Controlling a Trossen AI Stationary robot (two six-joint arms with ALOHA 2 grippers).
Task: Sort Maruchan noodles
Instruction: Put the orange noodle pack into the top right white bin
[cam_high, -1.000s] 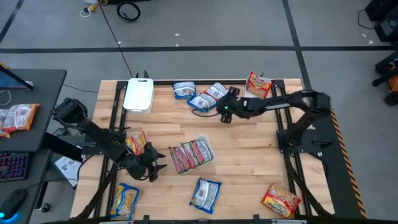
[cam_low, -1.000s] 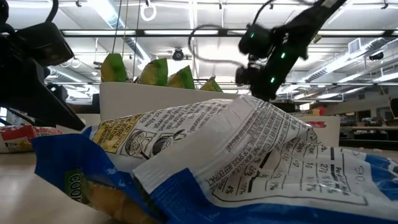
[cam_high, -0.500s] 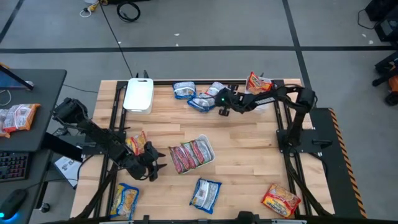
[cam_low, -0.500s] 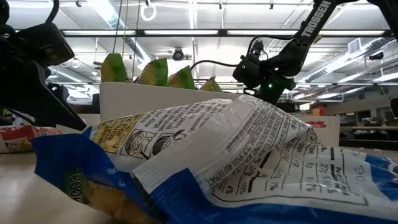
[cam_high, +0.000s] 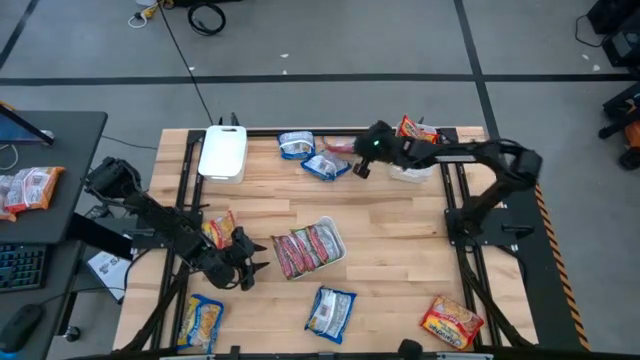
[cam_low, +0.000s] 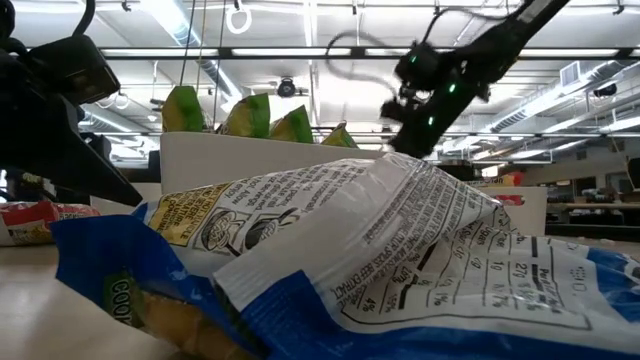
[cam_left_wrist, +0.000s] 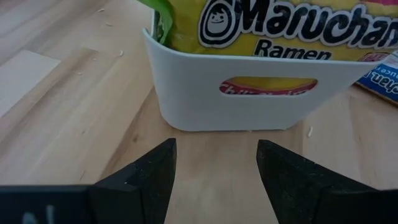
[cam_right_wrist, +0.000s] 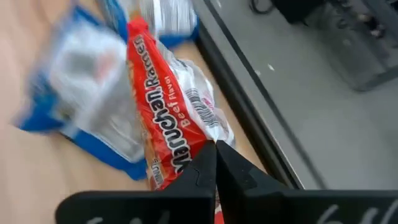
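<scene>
Held packet: red Maruchan beef ramen packet (cam_right_wrist: 166, 134), glossy plastic, white lettering down its length, pale back face showing along one edge. It hangs off the tabletop (cam_high: 400, 230), above the blue-white packets (cam_high: 325, 165) at the far edge. Right gripper (cam_right_wrist: 215, 163) has its fingers pressed together on the packet's end, pinching it (contact clear in the right wrist view).

Landmark = centre white tray (cam_high: 335, 250), which holds silvery-green packets with red-pink print (cam_high: 308, 247).
- Right arm reaches from its base, right of the tray, across to the far side; right gripper (cam_high: 352, 152) sits beyond the tray, just beside the blue-white packets.
- Left gripper (cam_high: 250, 262) sits low, just left of the tray, fingers (cam_left_wrist: 146, 177) spread, nothing between them, facing the tray's handle-slot wall (cam_left_wrist: 249, 84).
- Orange-yellow packets: one (cam_high: 220, 230) left of the tray by the left arm, one (cam_high: 202, 320) near-left.
- Blue-white packet (cam_high: 330, 310) near side of the tray.
- Red packet (cam_high: 452, 322) near-right, another (cam_high: 415, 135) far-right.
- Second white tray (cam_high: 223, 152) far-left.
</scene>
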